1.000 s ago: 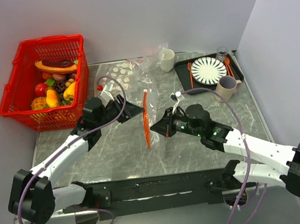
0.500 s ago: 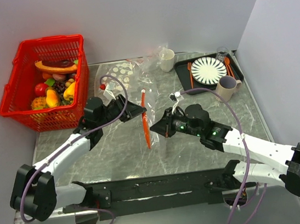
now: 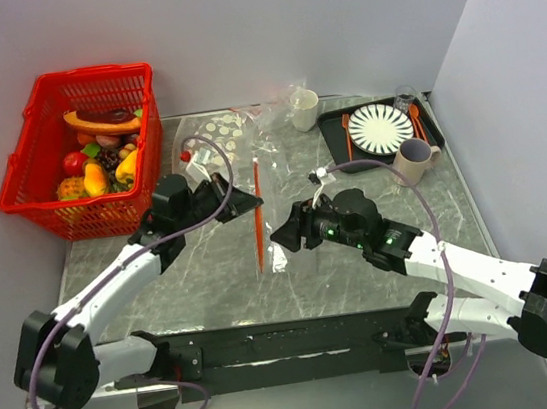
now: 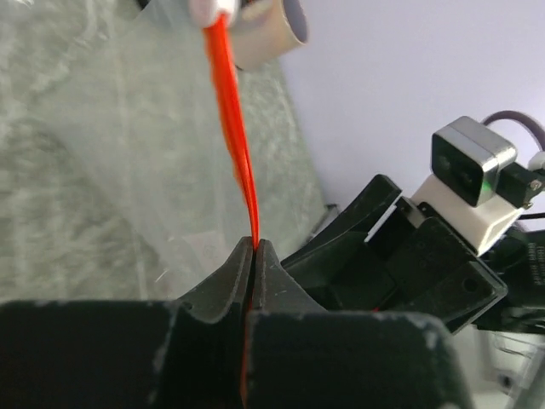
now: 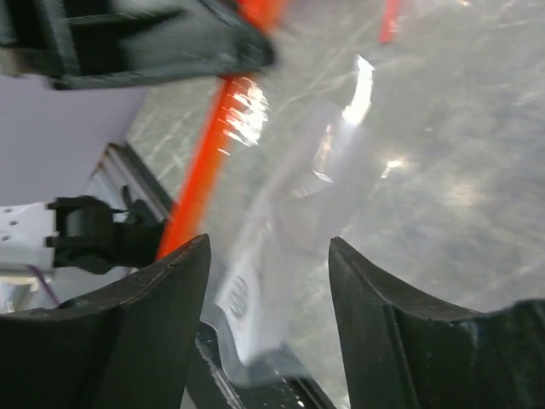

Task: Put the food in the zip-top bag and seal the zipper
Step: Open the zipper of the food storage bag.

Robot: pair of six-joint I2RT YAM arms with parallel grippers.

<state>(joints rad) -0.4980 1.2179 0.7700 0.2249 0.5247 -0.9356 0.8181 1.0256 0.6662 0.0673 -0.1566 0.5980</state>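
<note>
Grey marble bench (image 3: pixel 203 284), sealing stage by the look of it: left tool (image 4: pixel 254 247) pinched shut on the zipper (image 4: pixel 232 119), right tool (image 5: pixel 268 247) spread open beside the zip-top bag (image 5: pixel 294 183) draped mid-bench; next, probably a firm slide along the strip.

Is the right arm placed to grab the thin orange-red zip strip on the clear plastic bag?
Probably yes: the right gripper is open just beside the thin orange-red zip strip. The left gripper pinches it farther along, leaving the near stretch free.

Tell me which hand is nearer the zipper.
Left. The left hand is shut on the zipper; the right hand is open just to its right.
</note>
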